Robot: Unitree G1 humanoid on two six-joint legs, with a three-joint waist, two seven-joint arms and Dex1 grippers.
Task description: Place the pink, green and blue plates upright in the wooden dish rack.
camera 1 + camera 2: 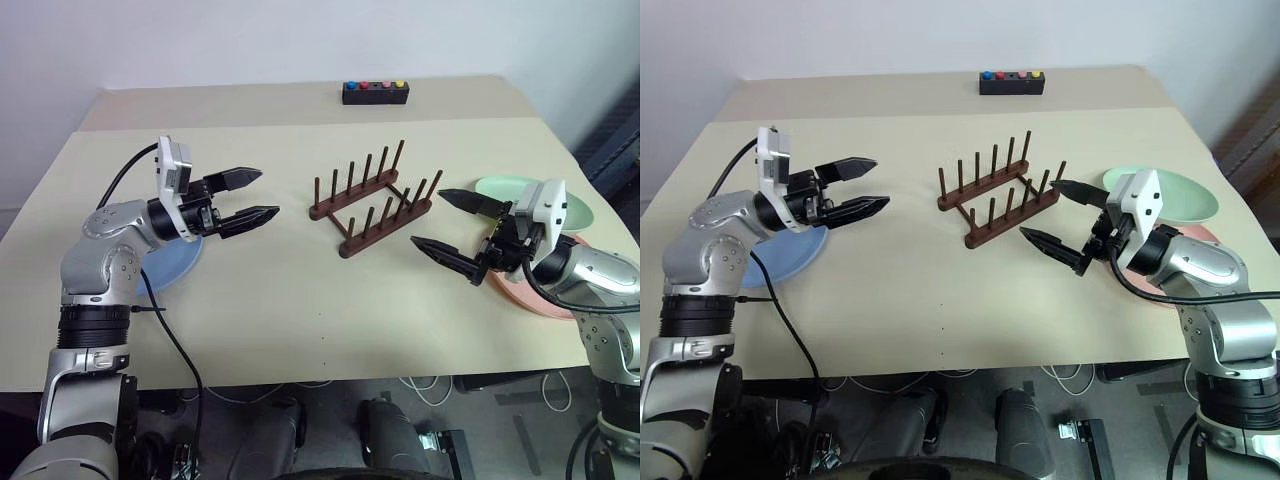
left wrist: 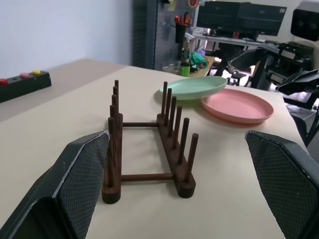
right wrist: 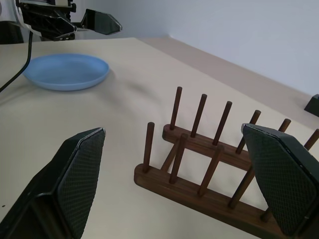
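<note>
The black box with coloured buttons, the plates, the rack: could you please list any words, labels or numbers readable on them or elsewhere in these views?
None: no readable text anywhere.
Black box: coloured buttons, no legible label.
Pink plate, green plate, blue plate: plain.
Wooden dish rack: unmarked.
Background clutter in the left wrist view: too blurred to read.

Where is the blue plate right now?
The blue plate lies flat on the table on the robot's left side, under the open left gripper, apart from the empty wooden dish rack in the middle.
</note>
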